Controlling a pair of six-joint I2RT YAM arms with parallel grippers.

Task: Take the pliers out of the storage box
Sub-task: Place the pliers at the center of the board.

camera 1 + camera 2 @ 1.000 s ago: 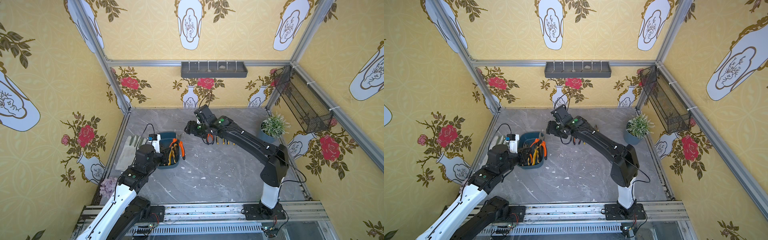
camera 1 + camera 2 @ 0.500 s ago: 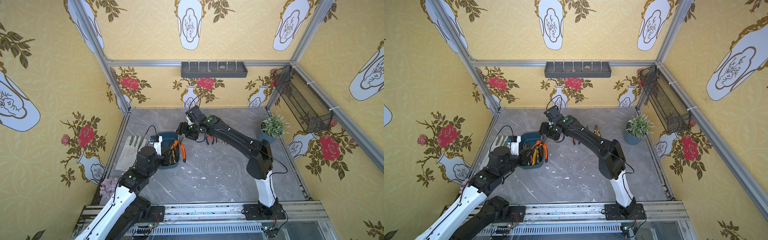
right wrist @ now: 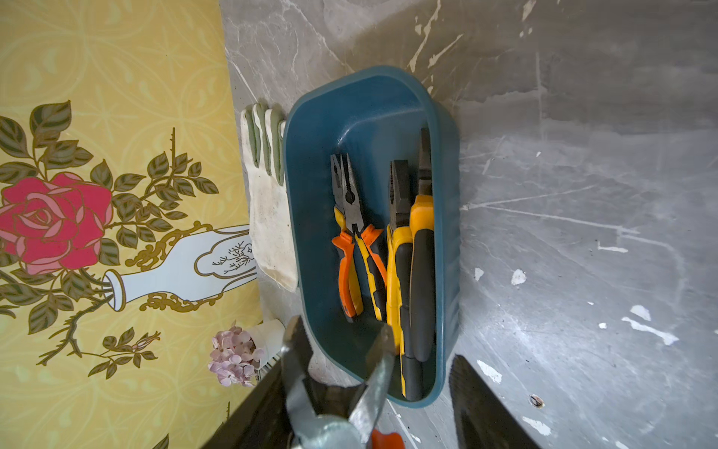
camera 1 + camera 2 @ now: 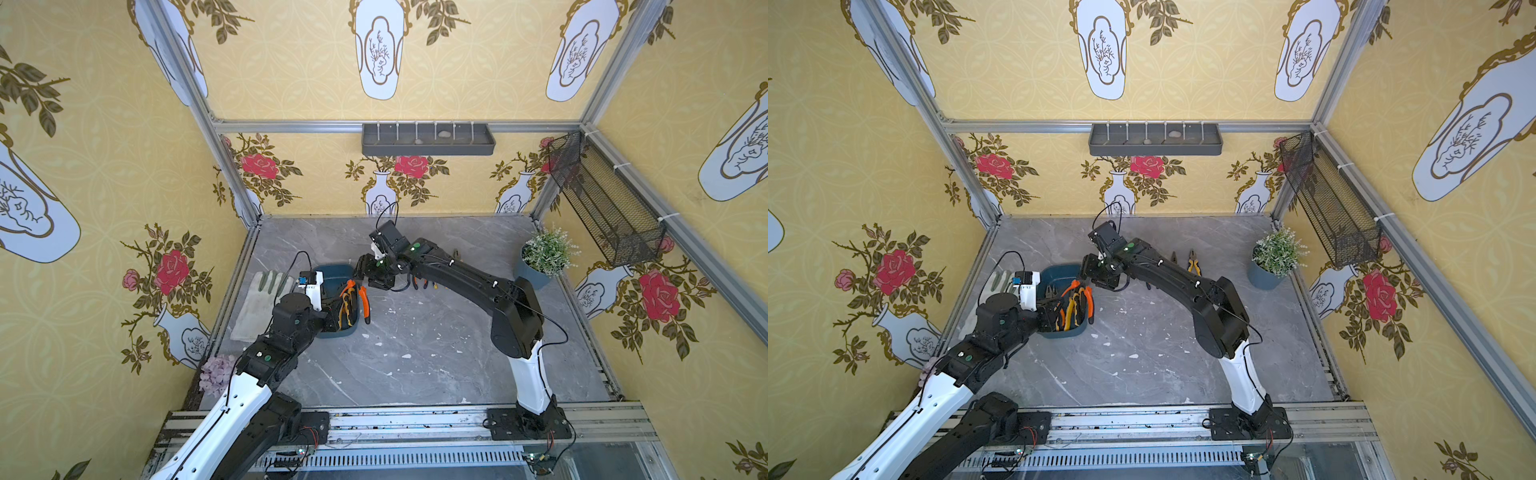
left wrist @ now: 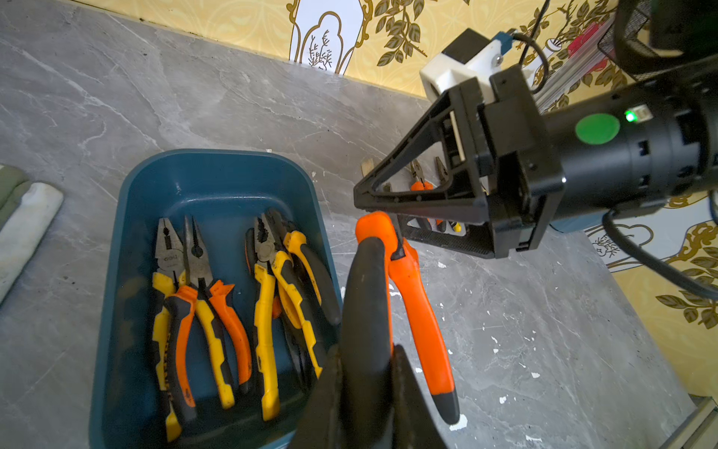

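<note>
The left fingers (image 5: 334, 392) are clamped on one handle of the orange-handled pliers (image 5: 419, 322), raised beside the storage box (image 5: 217, 171). The right fingers (image 5: 427, 203) stand apart around its metal head, seemingly not touching. The other pliers (image 5: 268, 311) lie inside the box and on the table.

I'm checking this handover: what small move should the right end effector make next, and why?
Probably close the right end effector on the head of the orange-handled pliers: in the right wrist view its metal tips sit between the open fingers, while the left end effector grips one handle beside the storage box.
</note>
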